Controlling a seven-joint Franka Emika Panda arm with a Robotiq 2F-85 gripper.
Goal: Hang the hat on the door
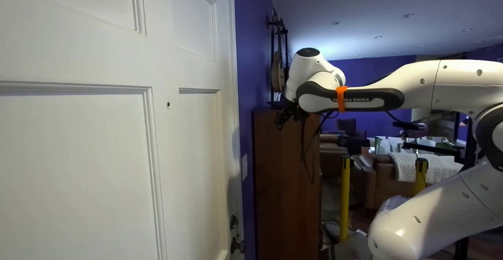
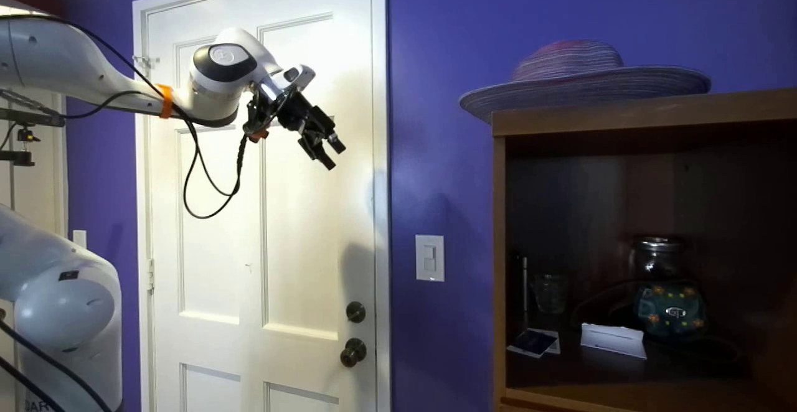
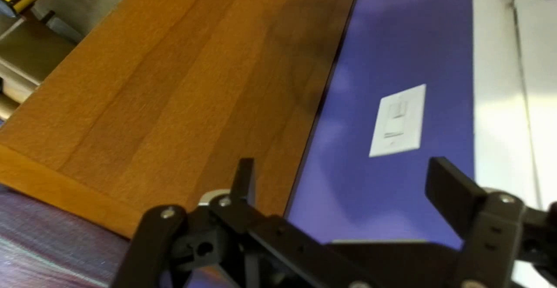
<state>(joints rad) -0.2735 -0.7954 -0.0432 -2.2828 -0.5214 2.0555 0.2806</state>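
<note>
- Franka Panda arm (image 2: pixel 68 57): reaches in from the left in an exterior view, an orange band (image 2: pixel 165 101) around it.
- White panelled door (image 2: pixel 299 231): behind the arm; near its right edge, a deadbolt (image 2: pixel 355 312) above a round doorknob (image 2: pixel 353 352).
- Robotiq gripper (image 2: pixel 333 154): seen against the door, slanting downward, fingers (image 3: pixel 243 181) spread wide.
- Light switch (image 2: pixel 429 257): on the purple wall (image 2: pixel 436 119), between door and cabinet.
- Wide-brimmed striped hat (image 2: pixel 579 73): crown up on top of the brown wooden cabinet (image 2: pixel 622 113), brim showing past the top's left corner.
- Cabinet shelf (image 2: pixel 598 371): tumbler (image 2: pixel 551 292) towards the left side, white folded card (image 2: pixel 613 339) nearer the front edge, flower-patterned purse (image 2: pixel 671 309) before a lidded jar (image 2: pixel 660 256).
</note>
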